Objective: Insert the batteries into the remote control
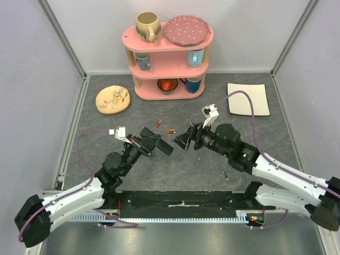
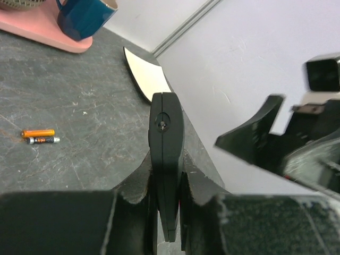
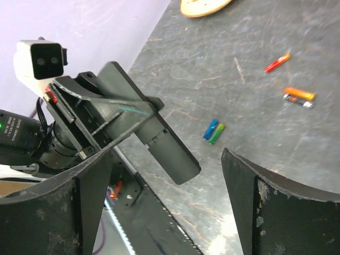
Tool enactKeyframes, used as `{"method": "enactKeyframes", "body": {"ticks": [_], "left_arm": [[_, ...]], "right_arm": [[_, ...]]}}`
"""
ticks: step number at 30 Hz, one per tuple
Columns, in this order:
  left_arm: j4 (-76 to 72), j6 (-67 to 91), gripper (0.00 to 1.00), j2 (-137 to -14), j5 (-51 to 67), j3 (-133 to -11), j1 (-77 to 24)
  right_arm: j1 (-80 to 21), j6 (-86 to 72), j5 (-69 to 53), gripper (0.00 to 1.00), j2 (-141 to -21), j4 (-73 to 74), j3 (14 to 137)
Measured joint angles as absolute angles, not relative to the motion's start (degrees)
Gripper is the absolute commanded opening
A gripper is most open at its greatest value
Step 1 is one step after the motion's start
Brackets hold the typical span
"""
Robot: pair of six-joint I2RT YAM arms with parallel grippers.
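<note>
Holding the remote control [image 2: 166, 154] clenched face-up above the worktop [image 2: 79, 101], the left fingers [image 2: 135, 186] seemingly offer it to the spread, empty right fingers [image 3: 281, 207]; batteries [image 3: 300, 95] lie loose below, awaiting loading

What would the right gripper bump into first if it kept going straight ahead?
Probably the remote control, clamped in the left gripper: the wrist view shows it straight ahead of the open right gripper. The gap between them is hard to judge.

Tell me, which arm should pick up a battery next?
Right. The right claw is open and empty, near the loose batteries; the left claw is busy clamping the remote.
</note>
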State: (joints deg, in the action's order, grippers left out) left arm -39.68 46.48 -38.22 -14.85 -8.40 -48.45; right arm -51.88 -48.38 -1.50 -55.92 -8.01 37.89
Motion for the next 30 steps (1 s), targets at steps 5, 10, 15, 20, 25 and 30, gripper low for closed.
{"method": "enactKeyframes", "body": {"ticks": [5, 10, 15, 20, 25, 30], "left_arm": [[-39.3, 50.2, 0.02, -42.8, -9.3, -9.0, -46.0], [-40.7, 55.3, 0.02, -48.3, -1.1, -9.4, -42.2], [-46.6, 60.8, 0.02, -53.9, 7.0, -9.4, -37.4], [-56.3, 66.2, 0.02, -61.9, 15.1, -9.5, -33.7], [-66.5, 70.6, 0.02, -69.8, 21.2, -9.9, -32.5], [-72.2, 75.8, 0.02, -79.9, 24.2, -10.8, -32.0]], "right_arm": [[-53.1, -35.6, 4.3, 0.87, -57.3, 9.4, 51.1], [-55.6, -28.2, 9.5, 0.88, -58.4, 19.7, 54.9], [-60.3, -25.4, 13.1, 0.87, -61.5, 26.4, 55.6], [-62.3, -26.2, 14.3, 0.87, -61.9, 27.7, 54.6], [-63.9, -27.2, 15.6, 0.88, -61.9, 27.7, 54.4], [-66.3, -26.9, 17.2, 0.89, -64.1, 29.2, 56.4]]}}
